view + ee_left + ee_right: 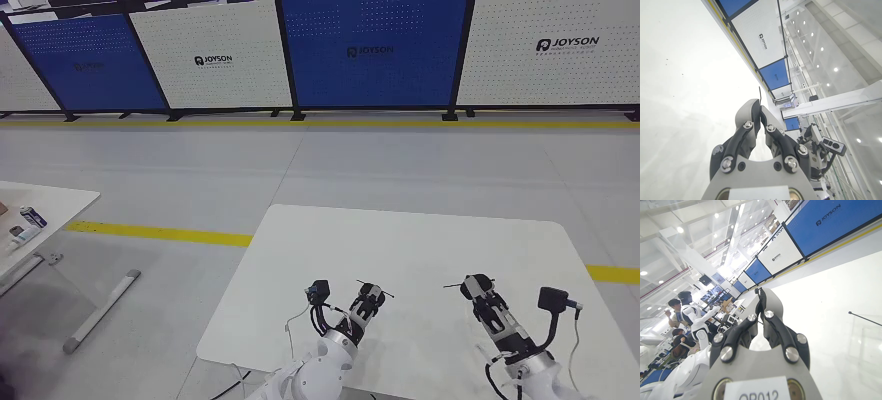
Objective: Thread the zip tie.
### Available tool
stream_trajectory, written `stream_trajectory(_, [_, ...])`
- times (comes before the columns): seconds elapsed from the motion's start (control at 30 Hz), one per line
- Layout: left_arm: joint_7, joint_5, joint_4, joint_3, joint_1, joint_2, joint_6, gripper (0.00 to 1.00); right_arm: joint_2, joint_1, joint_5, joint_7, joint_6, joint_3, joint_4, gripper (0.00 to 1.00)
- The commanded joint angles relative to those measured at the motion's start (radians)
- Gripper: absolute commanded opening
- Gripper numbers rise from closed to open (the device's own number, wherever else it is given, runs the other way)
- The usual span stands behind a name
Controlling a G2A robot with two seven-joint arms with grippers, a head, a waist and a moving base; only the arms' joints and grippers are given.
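Observation:
Both grippers hover low over the white table (420, 250), near its front edge and a short gap apart. My left gripper (370, 293) (760, 106) is shut on a thin black zip tie (759, 94), whose strip sticks out past the fingertips. My right gripper (472, 287) (761, 292) is shut on a black zip tie (757, 291). Its small square head shows at the fingertips, and a short end (452, 286) points toward the left gripper. No strip is visible spanning the gap between the two grippers.
The table's far half is bare white surface. A second white table (60, 200) with small items stands at the left, across open floor. Blue and white fence panels (375, 50) line the back. A thin black strip (865, 318) shows beside the right gripper.

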Motion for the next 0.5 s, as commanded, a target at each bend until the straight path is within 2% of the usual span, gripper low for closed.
stream_trajectory(0.0, [0.000,0.000,0.000,0.000,0.000,0.000,0.000,0.00,0.000,0.001,0.002,0.002,0.000,0.001,0.000,0.00])
stream_trajectory(0.37, [-0.001,0.002,0.000,0.000,0.000,0.000,-0.001,0.00,0.000,0.001,0.002,0.002,0.000,0.001,0.000,0.00])
stream_trajectory(0.47, [0.007,0.037,-0.001,0.009,-0.003,-0.002,0.012,0.00,0.000,0.001,0.002,0.002,0.000,0.001,0.000,0.00])
